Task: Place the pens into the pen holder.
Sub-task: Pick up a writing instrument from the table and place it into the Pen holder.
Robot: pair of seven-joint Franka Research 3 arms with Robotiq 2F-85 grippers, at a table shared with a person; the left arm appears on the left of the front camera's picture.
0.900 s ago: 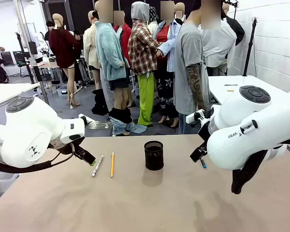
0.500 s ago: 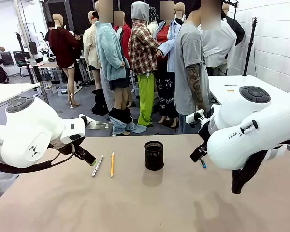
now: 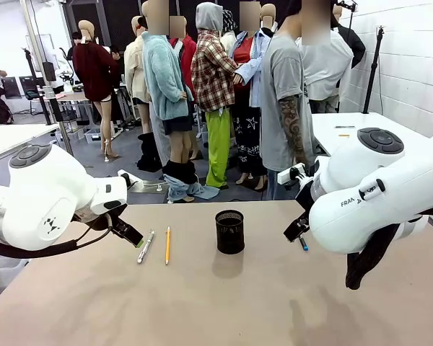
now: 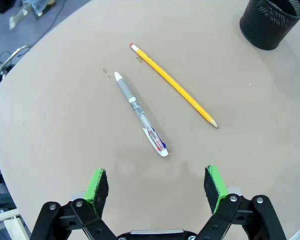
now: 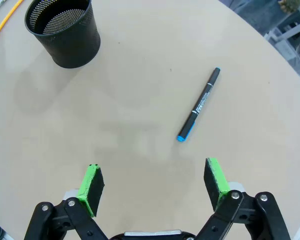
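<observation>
Hovering with left gripper (image 4: 157, 187) and right gripper (image 5: 152, 185) spread, I fear an off-centre descent rolling the silver-white pen (image 4: 140, 114) away.

I see a tan table (image 3: 202, 303) up close and a grey floor (image 3: 126, 162) beyond it. On my right stands a white block wall (image 3: 411, 58), with a white table (image 3: 332, 122) beside it.

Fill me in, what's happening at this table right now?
Nothing is picked up yet. The left gripper hangs open close to the silver-white pen and the pencil, which lie side by side on the table. The right gripper hangs open near the dark pen with a blue tip. The black mesh pen holder stands empty between the two groups.
</observation>
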